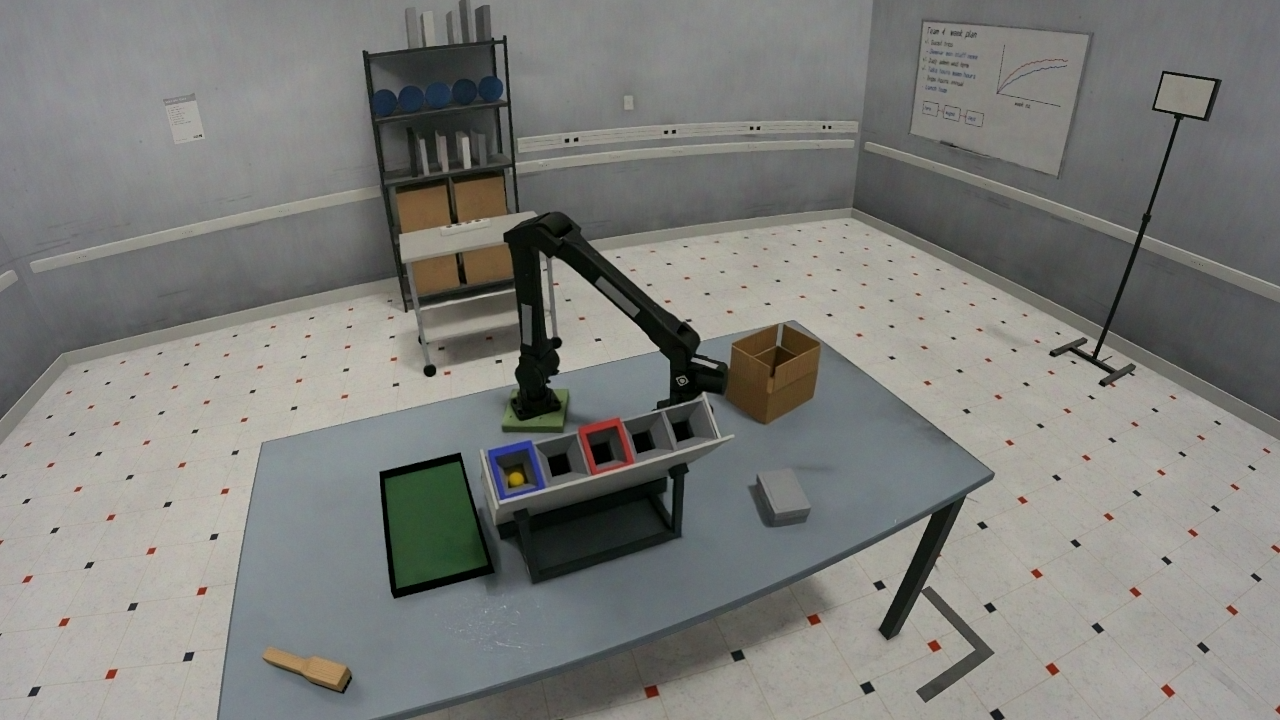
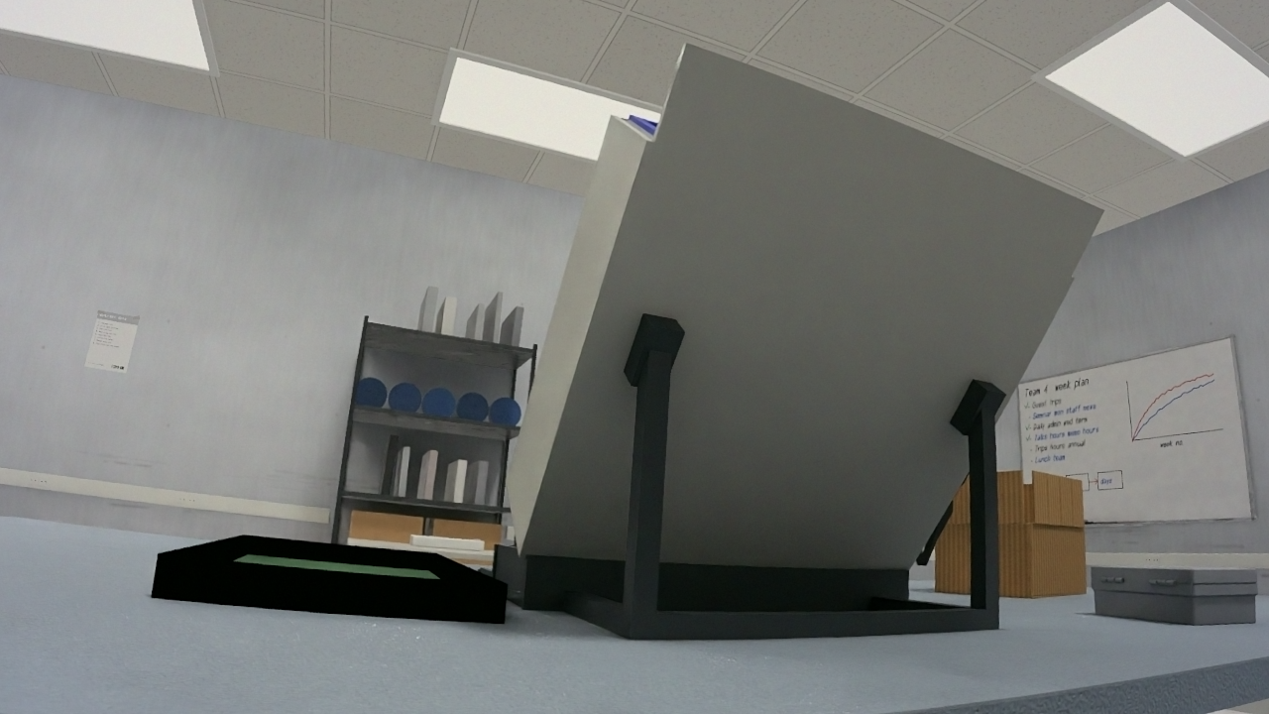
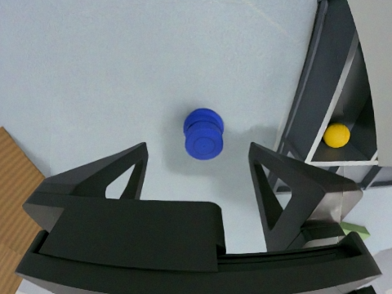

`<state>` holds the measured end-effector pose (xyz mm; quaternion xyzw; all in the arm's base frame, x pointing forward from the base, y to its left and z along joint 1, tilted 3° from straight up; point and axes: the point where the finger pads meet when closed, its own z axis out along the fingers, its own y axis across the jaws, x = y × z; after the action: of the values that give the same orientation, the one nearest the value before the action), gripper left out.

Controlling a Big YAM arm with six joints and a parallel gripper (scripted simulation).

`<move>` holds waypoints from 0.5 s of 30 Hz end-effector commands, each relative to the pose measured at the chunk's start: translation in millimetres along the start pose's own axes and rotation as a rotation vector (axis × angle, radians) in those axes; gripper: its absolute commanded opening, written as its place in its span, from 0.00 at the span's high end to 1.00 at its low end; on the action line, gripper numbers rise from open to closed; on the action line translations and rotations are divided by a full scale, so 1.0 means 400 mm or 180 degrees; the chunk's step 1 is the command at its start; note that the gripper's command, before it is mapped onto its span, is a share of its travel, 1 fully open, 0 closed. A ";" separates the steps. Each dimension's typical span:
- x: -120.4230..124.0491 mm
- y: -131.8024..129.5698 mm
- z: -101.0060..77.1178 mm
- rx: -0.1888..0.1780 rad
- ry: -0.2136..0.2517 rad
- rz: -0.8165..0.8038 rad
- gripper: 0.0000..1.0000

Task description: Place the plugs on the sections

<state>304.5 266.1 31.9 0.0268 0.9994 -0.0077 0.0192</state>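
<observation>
The blue plug (image 3: pixel 203 139) stands on the grey table behind the funnel rack. My gripper (image 3: pixel 198 149) is open and empty, low over the plug with one finger on each side, not touching it. In the top view the gripper (image 1: pixel 684 394) is mostly hidden behind the rack's right end. The blue-banded funnel (image 1: pixel 516 467) holds a yellow marble (image 1: pixel 516 479). The red-banded funnel (image 1: pixel 605 445) is third from the left. Another yellow marble (image 3: pixel 336 135) lies in the end section of the black base. The red plug is out of view.
A cardboard box (image 1: pixel 774 371) stands just right of the gripper and shows at the wrist view's left edge (image 3: pixel 16 180). A green tray (image 1: pixel 433 522) lies left of the rack. A grey case (image 1: pixel 782 497) and a wooden brush (image 1: pixel 306 668) lie nearer the front. The white cover (image 2: pixel 798 355) hides the pipes.
</observation>
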 end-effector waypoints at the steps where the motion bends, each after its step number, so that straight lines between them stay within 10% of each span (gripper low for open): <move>1: -0.010 0.000 0.003 -0.0032 -0.0051 0.0014 0.13; 15: -0.011 0.000 0.056 -0.0029 -0.0044 0.0010 0.13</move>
<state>306.9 267.9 16.8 0.0273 0.9993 -0.0005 0.0267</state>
